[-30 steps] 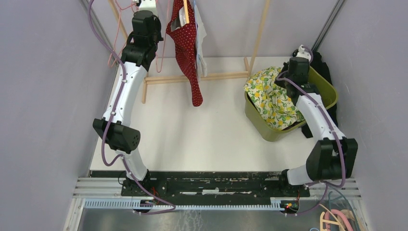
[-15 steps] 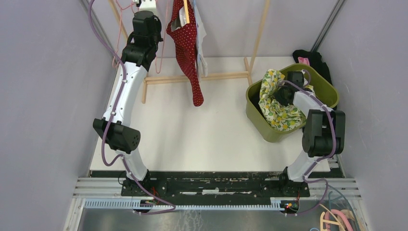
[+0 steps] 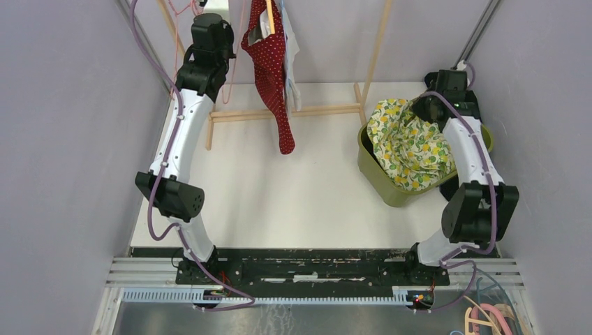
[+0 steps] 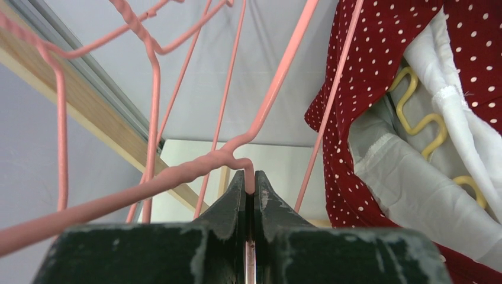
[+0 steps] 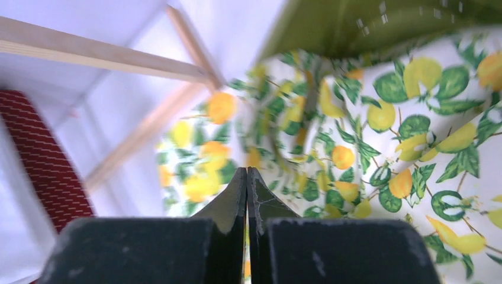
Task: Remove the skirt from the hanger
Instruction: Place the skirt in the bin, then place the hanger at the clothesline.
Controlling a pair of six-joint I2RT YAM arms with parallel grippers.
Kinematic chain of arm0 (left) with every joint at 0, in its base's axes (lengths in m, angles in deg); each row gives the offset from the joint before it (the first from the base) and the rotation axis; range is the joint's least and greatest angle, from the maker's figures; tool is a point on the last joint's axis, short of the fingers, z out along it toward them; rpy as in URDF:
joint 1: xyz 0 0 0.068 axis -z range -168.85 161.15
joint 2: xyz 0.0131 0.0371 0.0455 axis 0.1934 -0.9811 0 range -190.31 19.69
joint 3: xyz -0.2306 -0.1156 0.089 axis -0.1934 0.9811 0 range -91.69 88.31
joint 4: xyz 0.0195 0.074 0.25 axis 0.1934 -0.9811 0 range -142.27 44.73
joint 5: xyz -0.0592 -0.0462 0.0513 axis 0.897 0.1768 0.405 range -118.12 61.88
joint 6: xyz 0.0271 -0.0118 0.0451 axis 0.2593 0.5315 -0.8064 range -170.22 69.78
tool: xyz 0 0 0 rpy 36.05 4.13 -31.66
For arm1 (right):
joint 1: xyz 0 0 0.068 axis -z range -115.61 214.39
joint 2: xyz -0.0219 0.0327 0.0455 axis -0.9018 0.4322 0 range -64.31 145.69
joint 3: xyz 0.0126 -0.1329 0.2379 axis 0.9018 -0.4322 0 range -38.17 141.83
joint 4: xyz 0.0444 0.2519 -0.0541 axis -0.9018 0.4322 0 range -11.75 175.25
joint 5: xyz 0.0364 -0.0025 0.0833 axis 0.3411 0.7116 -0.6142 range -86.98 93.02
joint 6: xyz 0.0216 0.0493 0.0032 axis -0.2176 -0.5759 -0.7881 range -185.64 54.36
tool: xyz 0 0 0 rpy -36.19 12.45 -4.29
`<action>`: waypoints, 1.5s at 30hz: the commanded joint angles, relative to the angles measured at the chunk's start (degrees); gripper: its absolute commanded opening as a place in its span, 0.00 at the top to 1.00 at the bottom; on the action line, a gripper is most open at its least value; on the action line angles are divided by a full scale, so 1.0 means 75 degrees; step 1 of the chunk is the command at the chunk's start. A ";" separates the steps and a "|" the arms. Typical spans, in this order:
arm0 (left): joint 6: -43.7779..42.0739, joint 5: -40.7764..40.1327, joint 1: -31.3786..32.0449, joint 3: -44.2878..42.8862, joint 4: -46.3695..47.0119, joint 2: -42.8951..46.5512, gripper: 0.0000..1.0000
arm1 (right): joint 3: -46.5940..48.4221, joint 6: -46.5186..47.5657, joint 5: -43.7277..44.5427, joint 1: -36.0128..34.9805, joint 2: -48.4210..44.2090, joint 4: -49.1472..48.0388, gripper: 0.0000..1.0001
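Pinching the bare pink wire hanger (image 4: 177, 174) at the far left, the left jaws steady it. The right jaws, clenched on the lemon-print skirt (image 3: 412, 143), hold it draped over the green basket (image 3: 380, 185) on the right, apparently to drop it in.

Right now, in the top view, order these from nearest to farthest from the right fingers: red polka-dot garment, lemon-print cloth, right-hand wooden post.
1. lemon-print cloth, at the right fingers, over the green bin.
2. right-hand wooden post, to their left, at the back.
3. red polka-dot garment, further left, hanging at the back.
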 commanded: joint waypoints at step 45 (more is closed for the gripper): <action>-0.1307 -0.1438 0.0091 -0.2265 -0.0056 -0.1475 0.97 | 0.3809 0.1944 -0.3202 -0.3644 -0.0524 -0.2367 0.77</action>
